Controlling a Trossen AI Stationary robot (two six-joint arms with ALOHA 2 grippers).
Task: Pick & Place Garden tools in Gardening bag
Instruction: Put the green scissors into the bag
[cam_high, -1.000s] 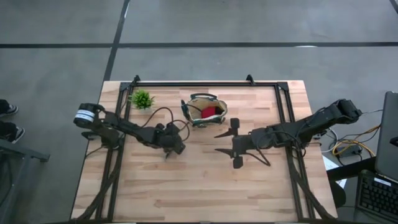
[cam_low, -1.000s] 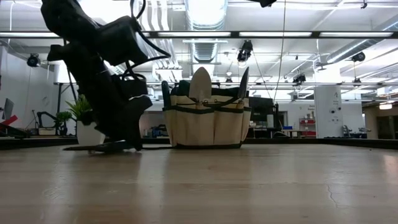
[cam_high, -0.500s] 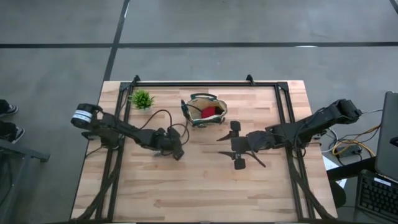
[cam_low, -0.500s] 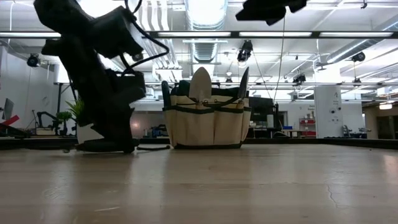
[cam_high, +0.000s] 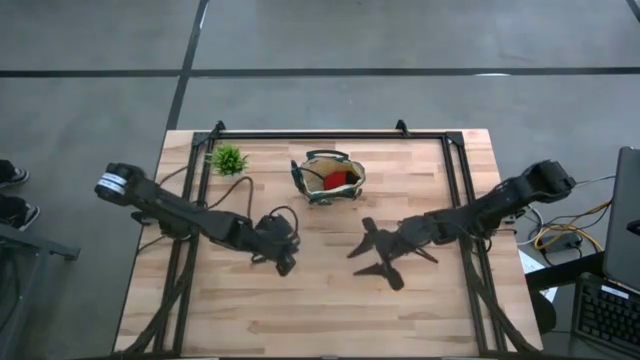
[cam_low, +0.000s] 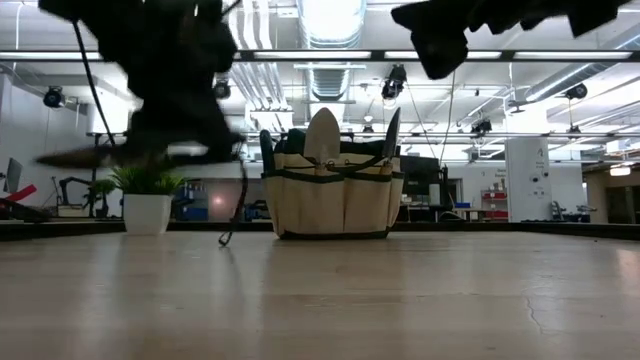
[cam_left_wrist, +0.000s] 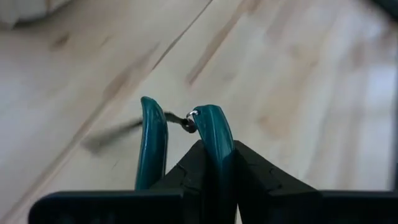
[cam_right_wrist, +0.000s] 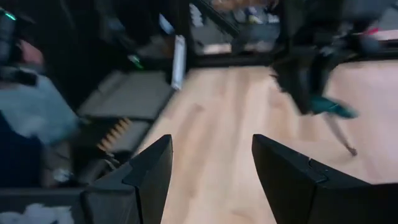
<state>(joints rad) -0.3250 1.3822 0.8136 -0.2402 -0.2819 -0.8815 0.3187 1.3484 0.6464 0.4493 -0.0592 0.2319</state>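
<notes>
The gardening bag (cam_high: 328, 178) (cam_low: 330, 205) stands upright at the table's far middle, with a red piece (cam_high: 337, 182) inside and a trowel blade (cam_low: 322, 135) sticking up from a pocket. My left gripper (cam_high: 283, 252) (cam_left_wrist: 216, 155), near the table's middle, is shut on teal-handled pruners (cam_left_wrist: 211, 134) (cam_right_wrist: 329, 109) above the wood. My right gripper (cam_high: 372, 250) (cam_right_wrist: 211, 155) hovers open to its right, holding nothing. My left gripper pinches one teal handle (cam_left_wrist: 214, 146) of the pruners between its two fingers; the other handle (cam_left_wrist: 152, 143) stands free beside them. The pruners are lifted clear of the table, their grey metal end (cam_right_wrist: 345, 142) slanting down below the gripper.
A small potted plant (cam_high: 228, 158) (cam_low: 148, 200) stands at the far left, left of the bag. A black frame (cam_high: 330, 133) runs along the table's far edge and sides. Bare wood stretches along the table's near half.
My left gripper has risen from the table and drifted a little toward the near edge, carrying the pruners, which lay on the wood before and now hang clear. My right gripper has turned about and shifted slightly toward the near edge, still open.
</notes>
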